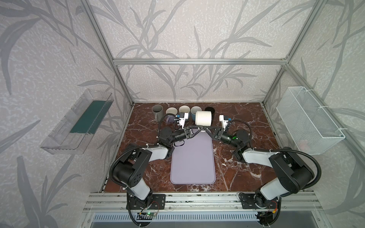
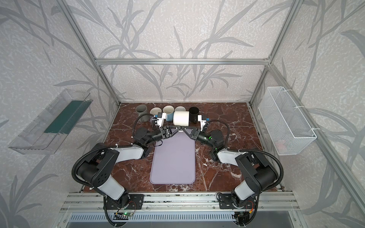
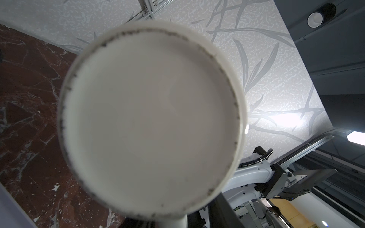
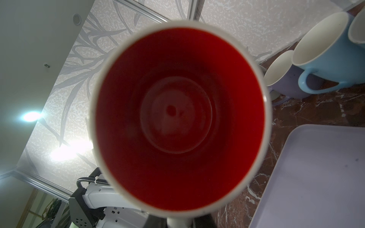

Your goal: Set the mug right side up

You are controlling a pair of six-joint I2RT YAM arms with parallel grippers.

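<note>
Leaf-patterned walls (image 1: 177, 29) on an aluminium frame, closing in a dark red marble tabletop (image 1: 243, 120). Down the middle of the tabletop, a long lilac mat (image 1: 192, 158), running from 6 o'clock toward 12. Behind it, along the 12 o'clock edge, a row of other mugs (image 1: 184, 110), all standing mouth up.

In the air over the 12 o'clock end of the mat, just in front of that row: the white mug (image 1: 203, 118), lying on its side. Base (image 3: 150, 118) turned to 9 o'clock, filling the left wrist view. Red inside (image 4: 177, 118) open toward 3 o'clock, filling the right wrist view. Clear of mat and tabletop, judging by both top views.

Beneath the mug, the left gripper (image 1: 198, 129) reaching in from 8 o'clock and the right gripper (image 1: 206, 129) from 4 o'clock, tips almost meeting at the handle (image 4: 178, 222). Right gripper pinched tight on that handle, carrying the mug. Left gripper just beside it; partly open and spreading.

Judged about halfway: off the surface and tipped level, neither upside down nor upright. Left to do: a further quarter turn to bring the mouth up, then a set-down on the base and a release.
</note>
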